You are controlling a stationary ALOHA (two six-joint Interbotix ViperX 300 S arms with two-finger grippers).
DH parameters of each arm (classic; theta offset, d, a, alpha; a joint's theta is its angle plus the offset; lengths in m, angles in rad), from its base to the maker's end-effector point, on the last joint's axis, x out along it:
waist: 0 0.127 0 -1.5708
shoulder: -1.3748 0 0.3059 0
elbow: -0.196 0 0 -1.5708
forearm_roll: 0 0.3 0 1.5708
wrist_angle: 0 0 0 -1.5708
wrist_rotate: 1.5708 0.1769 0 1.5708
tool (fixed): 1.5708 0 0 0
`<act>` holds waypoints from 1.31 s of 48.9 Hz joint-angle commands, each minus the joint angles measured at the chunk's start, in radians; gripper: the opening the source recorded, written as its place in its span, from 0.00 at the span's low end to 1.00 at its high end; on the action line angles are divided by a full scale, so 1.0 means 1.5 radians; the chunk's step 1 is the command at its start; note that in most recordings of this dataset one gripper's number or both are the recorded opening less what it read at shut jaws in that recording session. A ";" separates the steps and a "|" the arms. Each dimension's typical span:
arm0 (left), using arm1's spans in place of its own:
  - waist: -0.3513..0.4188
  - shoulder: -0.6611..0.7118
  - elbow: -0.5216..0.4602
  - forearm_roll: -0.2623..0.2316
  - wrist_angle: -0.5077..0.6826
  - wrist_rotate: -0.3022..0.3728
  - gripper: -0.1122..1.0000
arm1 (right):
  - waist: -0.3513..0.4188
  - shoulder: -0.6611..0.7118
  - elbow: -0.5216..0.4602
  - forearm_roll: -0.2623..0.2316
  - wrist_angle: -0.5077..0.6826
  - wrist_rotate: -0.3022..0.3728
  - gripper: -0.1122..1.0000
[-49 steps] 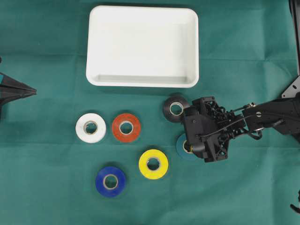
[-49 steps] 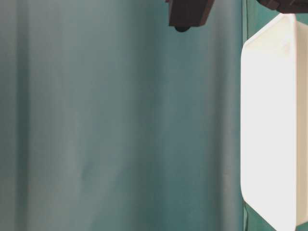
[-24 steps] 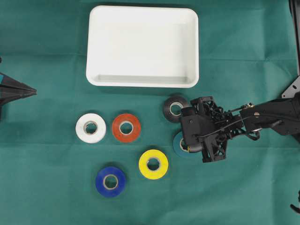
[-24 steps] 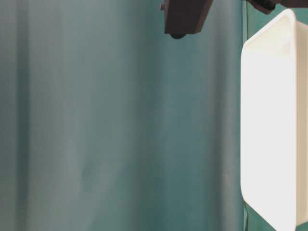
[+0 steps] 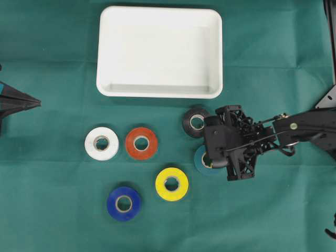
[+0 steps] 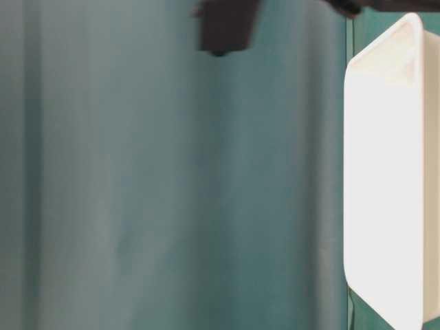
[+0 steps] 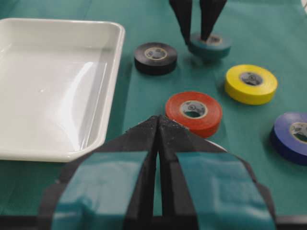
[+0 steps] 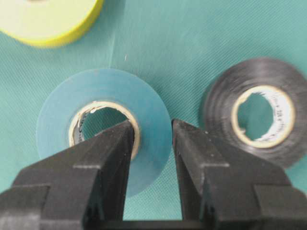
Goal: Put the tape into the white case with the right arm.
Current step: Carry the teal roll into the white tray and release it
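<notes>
The teal tape [image 5: 199, 159] is held just above the green cloth, below and right of the white case [image 5: 157, 93]. My right gripper [image 5: 209, 159] is shut on it: in the right wrist view one finger stands inside the roll's core and the other outside the teal tape's [image 8: 96, 86] rim, with the right gripper [image 8: 152, 125] pinching the wall. The left wrist view shows the same right gripper [image 7: 196, 39] from across the table, on the teal tape [image 7: 213, 47]. My left gripper [image 7: 158, 118] is shut and holds nothing, far left [image 5: 35, 101].
A black tape [image 5: 188, 123] lies just beside the teal one, towards the case. Orange [image 5: 131, 144], white [image 5: 92, 147], yellow [image 5: 163, 178] and blue [image 5: 113, 208] tapes lie further left. The white case [image 7: 117, 48] holds nothing; its side [image 6: 385, 172] fills the table-level view's right.
My right gripper has closed on the teal tape's wall and shifted slightly with it. In the table-level view its dark body has moved left. The left arm has not moved.
</notes>
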 commanded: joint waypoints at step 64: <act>0.000 0.004 0.000 0.000 -0.002 0.001 0.10 | -0.316 -0.035 -0.025 -0.081 -0.042 0.088 0.10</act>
